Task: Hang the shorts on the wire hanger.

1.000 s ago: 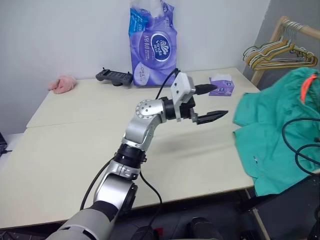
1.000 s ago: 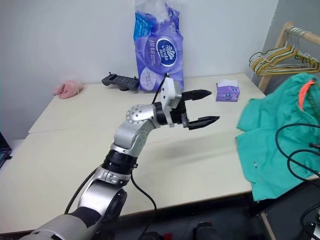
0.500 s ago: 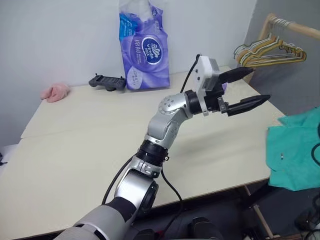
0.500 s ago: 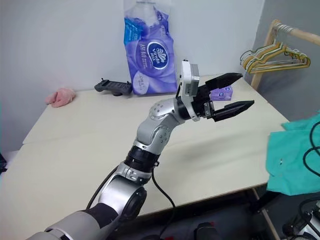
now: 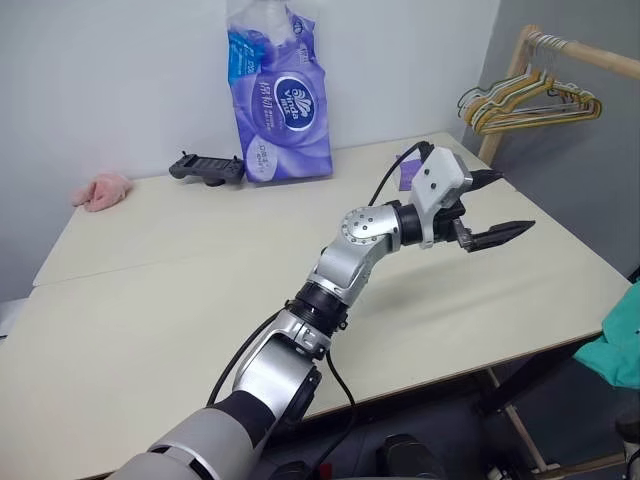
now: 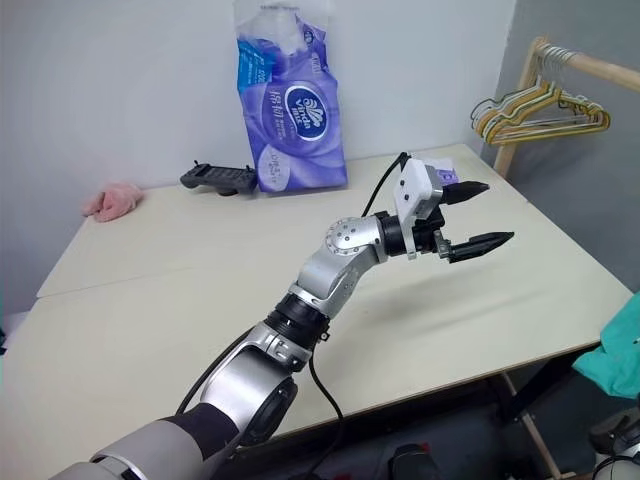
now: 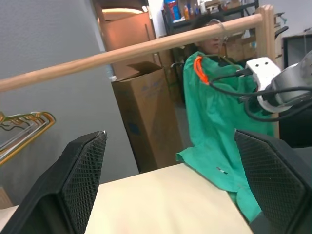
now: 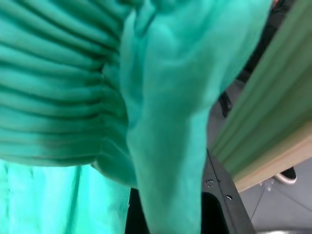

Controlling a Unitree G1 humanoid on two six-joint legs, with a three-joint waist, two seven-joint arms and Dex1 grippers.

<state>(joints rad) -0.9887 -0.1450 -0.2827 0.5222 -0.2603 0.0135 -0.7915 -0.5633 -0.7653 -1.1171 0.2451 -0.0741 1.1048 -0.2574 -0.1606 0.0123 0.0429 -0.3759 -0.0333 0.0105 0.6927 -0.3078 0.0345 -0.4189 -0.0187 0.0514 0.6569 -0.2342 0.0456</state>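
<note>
The teal-green shorts (image 7: pixel 214 126) with an orange drawstring hang in the air past the table's right end, beside a wooden rail (image 7: pixel 122 52). My right gripper (image 7: pixel 239 74) is shut on them near the waistband. In the right wrist view the gathered cloth (image 8: pixel 146 97) lies right against the black fingers (image 8: pixel 217 209). From the head camera, one corner of the shorts (image 5: pixel 625 345) shows at the right edge. A thin grey hook (image 7: pixel 222 29), possibly the wire hanger's, loops over the rail above the shorts. My left gripper (image 5: pixel 510 200) is open and empty above the table's right part, pointing toward the shorts.
A bunch of pale green and gold hangers (image 5: pixel 530 100) hangs on the rack at the table's far right. On the table (image 5: pixel 200 280) stand a purple tissue pack (image 5: pixel 280 95), a black controller (image 5: pixel 205 167), a pink cloth (image 5: pixel 100 190) and a small purple tissue box (image 5: pixel 408 175). A cardboard box (image 7: pixel 141 117) stands behind the rail.
The camera has turned to the right. The shorts went off to the right, leaving one corner in the head views. My left gripper swung right past the tissue box, still open.
</note>
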